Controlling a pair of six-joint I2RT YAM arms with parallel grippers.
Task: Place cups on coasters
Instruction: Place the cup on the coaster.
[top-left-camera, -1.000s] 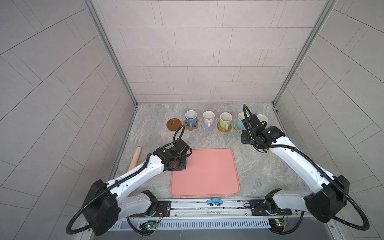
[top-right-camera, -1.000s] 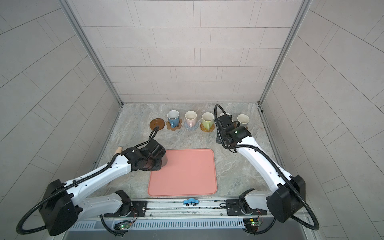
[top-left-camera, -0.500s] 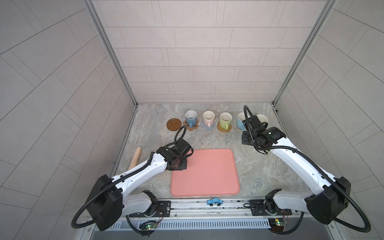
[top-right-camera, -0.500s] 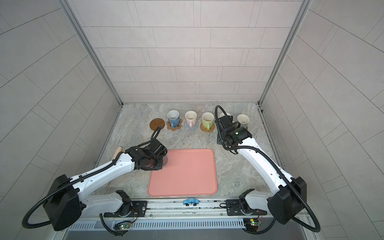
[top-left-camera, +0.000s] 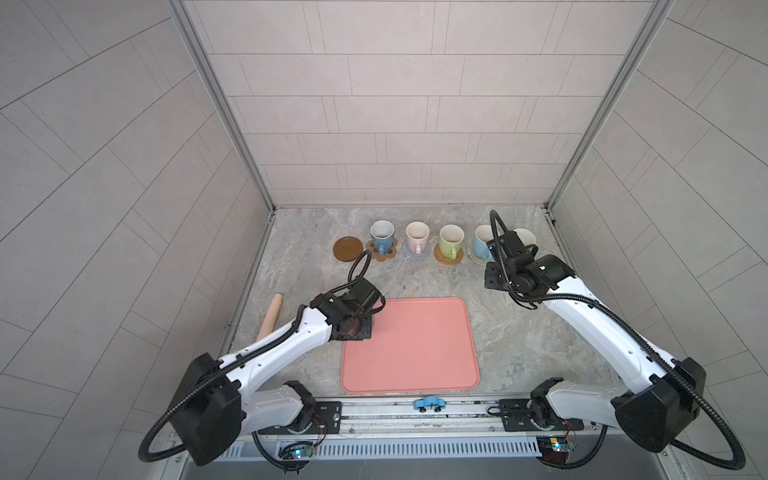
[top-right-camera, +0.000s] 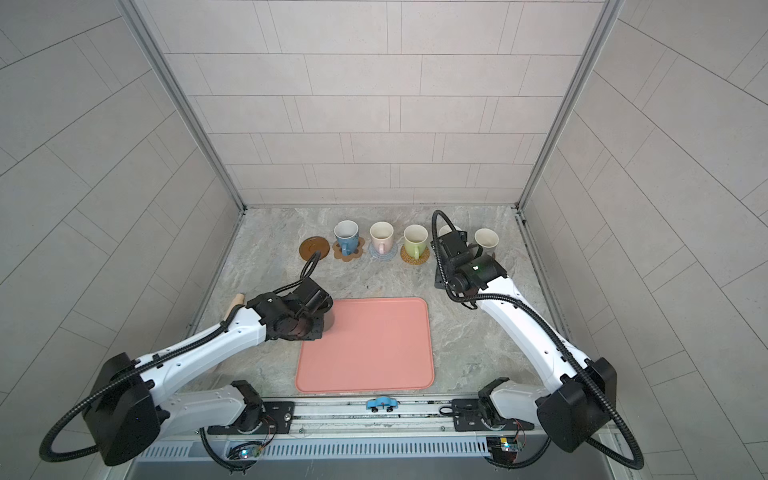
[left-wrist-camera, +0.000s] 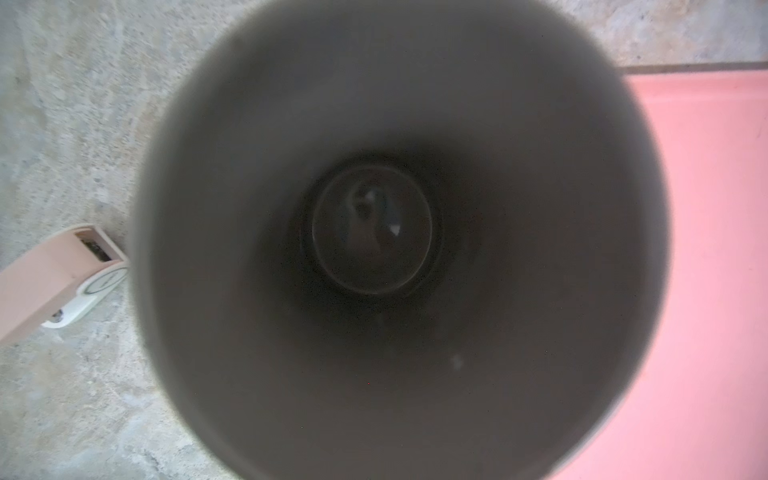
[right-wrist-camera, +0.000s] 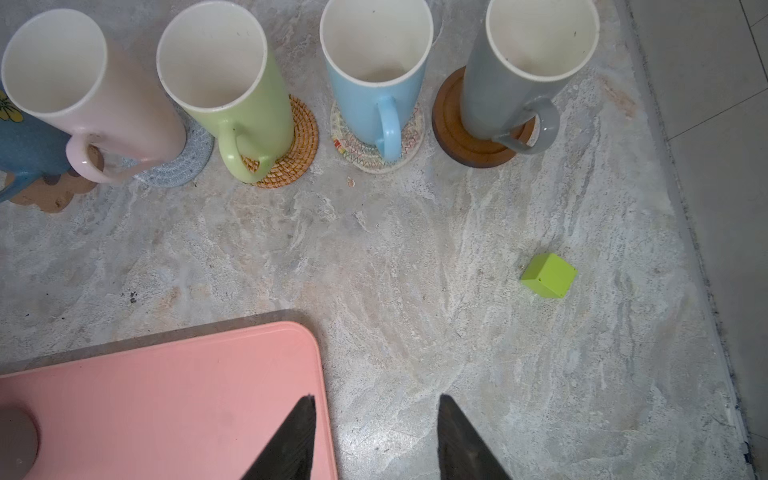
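My left gripper (top-left-camera: 365, 322) hangs over the pink tray's far left corner, shut on the dark grey cup (top-right-camera: 328, 321). The left wrist view looks straight down into that cup (left-wrist-camera: 374, 232), and my fingers are hidden. An empty brown wooden coaster (top-left-camera: 347, 249) lies at the left end of the back row. On the other coasters stand a dark blue cup (top-left-camera: 381, 237), a pink cup (top-left-camera: 417, 236), a green cup (top-left-camera: 451, 241), a light blue cup (right-wrist-camera: 374, 83) and a grey cup (right-wrist-camera: 519, 83). My right gripper (right-wrist-camera: 377, 397) is open and holds nothing, raised well above the table near the tray's far right corner.
The pink tray (top-left-camera: 415, 353) fills the table's middle front. A wooden rod (top-left-camera: 270, 316) lies by the left wall. A small green cube (right-wrist-camera: 548, 276) sits on the marble near the right wall. A blue toy car (top-left-camera: 430, 402) rests on the front rail.
The left arm's shoulder has swung slightly, while its gripper stays at the tray corner with the cup. The right arm has moved slightly.
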